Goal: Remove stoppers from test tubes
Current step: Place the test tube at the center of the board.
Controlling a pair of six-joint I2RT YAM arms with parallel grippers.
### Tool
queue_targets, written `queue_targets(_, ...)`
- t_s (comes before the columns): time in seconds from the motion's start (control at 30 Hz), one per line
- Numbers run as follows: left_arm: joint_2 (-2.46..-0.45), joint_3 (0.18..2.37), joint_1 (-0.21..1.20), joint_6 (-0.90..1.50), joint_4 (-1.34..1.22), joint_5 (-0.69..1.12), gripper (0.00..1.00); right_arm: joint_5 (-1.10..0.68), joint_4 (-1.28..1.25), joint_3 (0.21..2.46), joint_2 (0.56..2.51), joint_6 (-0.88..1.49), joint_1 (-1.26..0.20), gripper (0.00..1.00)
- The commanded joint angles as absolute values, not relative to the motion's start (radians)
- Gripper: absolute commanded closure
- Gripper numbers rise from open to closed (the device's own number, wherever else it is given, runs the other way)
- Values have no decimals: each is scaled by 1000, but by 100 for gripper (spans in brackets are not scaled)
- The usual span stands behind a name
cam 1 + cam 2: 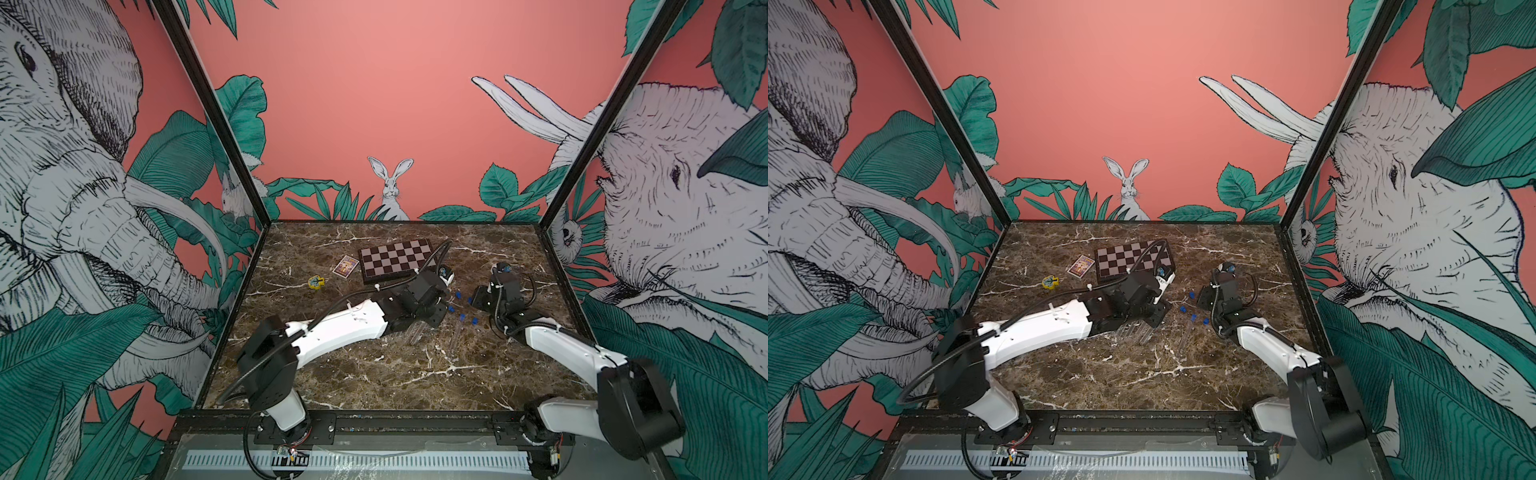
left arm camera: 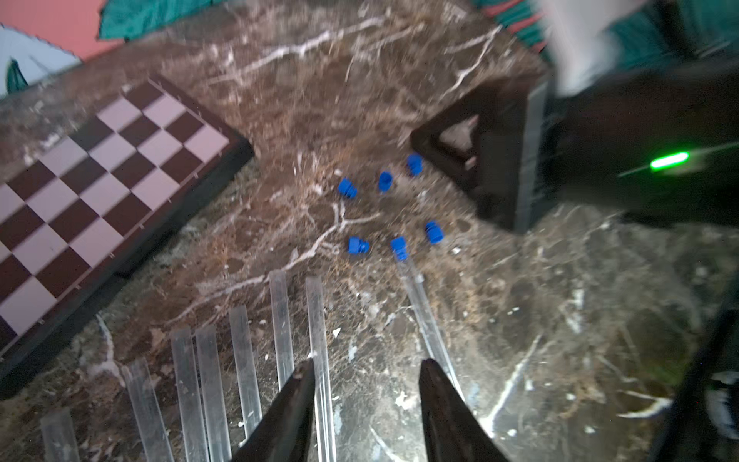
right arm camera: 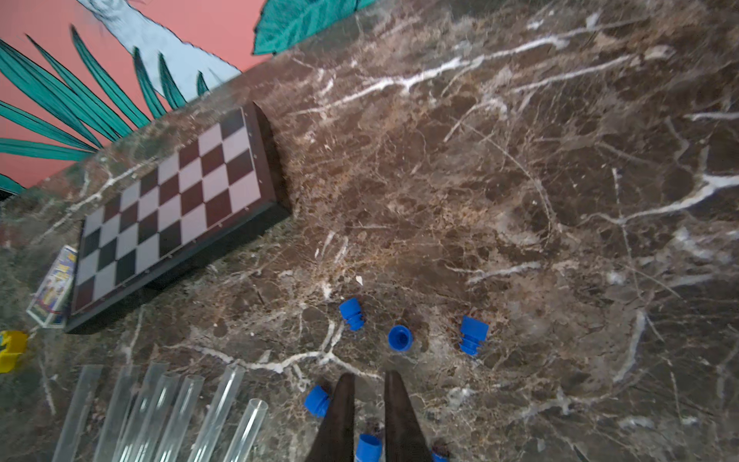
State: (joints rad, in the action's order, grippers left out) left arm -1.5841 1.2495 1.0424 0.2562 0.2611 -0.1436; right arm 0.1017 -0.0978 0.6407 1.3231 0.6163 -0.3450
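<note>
My left gripper (image 2: 366, 362) hung low over test tubes (image 2: 280, 312), jaws parted; right gripper (image 3: 370, 376) nearly closed; both empty; one stopper (image 2: 399, 247) seated.

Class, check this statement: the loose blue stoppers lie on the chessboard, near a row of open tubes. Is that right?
Not quite. The loose blue stoppers lie on the marble table, beside the chessboard, not on it. The left wrist view shows this. The row of open tubes is indeed near them.
</note>
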Motion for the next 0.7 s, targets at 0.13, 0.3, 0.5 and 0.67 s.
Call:
queue_targets(0.13,-1419,1149,1039,241,276,-204,53,132,-251,693,1539,650,-339,100)
queue_targets(0.3,-1351,1109,1040,245,306,-236,53,138,-314,706,1644,672,-339,100)
queue_targets(0.5,-1300,1069,1039,250,316,-259,53,163,-326,712,1669,654,-339,100)
queue_targets(0.67,-1306,1065,1040,247,316,-264,53,155,-329,710,1677,657,-338,100)
